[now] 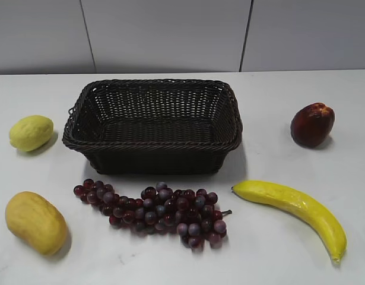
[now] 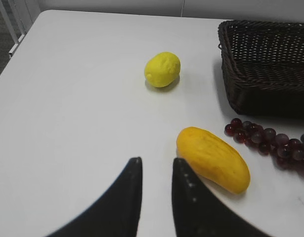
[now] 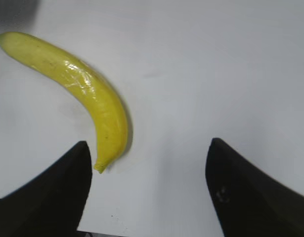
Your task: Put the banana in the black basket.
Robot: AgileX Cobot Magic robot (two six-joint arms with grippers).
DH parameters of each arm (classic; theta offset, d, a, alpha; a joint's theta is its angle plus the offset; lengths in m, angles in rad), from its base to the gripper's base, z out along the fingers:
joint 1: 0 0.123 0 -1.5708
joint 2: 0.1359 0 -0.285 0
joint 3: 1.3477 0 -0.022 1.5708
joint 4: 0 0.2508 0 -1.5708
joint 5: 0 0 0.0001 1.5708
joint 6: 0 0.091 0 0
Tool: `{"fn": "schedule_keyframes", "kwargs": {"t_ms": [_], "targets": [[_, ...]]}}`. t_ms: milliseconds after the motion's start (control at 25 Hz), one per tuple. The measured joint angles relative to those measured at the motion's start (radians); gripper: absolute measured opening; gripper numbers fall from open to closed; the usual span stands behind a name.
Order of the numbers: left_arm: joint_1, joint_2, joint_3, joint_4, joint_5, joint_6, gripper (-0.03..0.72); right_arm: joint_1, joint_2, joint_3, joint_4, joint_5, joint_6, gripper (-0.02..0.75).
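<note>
The banana [image 1: 295, 208] lies on the white table at the front right, curved, its stem end toward the front right. In the right wrist view the banana [image 3: 82, 94] lies ahead and left of my right gripper [image 3: 148, 148], which is wide open and empty above the table, with the banana's tip near the left finger. The black basket [image 1: 152, 139] stands empty at the table's middle back; its corner also shows in the left wrist view [image 2: 263, 64]. My left gripper [image 2: 155, 165] is empty, its jaws a narrow gap apart, beside a mango. Neither gripper shows in the exterior view.
A bunch of purple grapes [image 1: 158, 211] lies in front of the basket. A yellow-orange mango [image 1: 35, 222] is at the front left, and also shows in the left wrist view [image 2: 213, 158]. A lemon [image 1: 31, 132] sits at the left. A dark red apple [image 1: 313, 123] sits at the right.
</note>
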Motion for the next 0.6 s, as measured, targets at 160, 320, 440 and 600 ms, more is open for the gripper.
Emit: {"fn": "schedule_keyframes", "kwargs": {"t_ms": [160,320,440,600], "targets": [[0.0,0.0,0.0,0.0,0.0,0.0,0.202,0.008,0.082,-0.038,0.074,0.008,-0.048,0.572],[0.0,0.0,0.0,0.0,0.0,0.0,0.202,0.084,0.151,-0.064,0.078,0.011,-0.058,0.572],[0.0,0.0,0.0,0.0,0.0,0.0,0.202,0.16,0.211,-0.067,0.078,0.01,-0.061,0.572],[0.0,0.0,0.0,0.0,0.0,0.0,0.202,0.236,0.306,-0.067,0.055,-0.015,-0.063,0.572]]}}
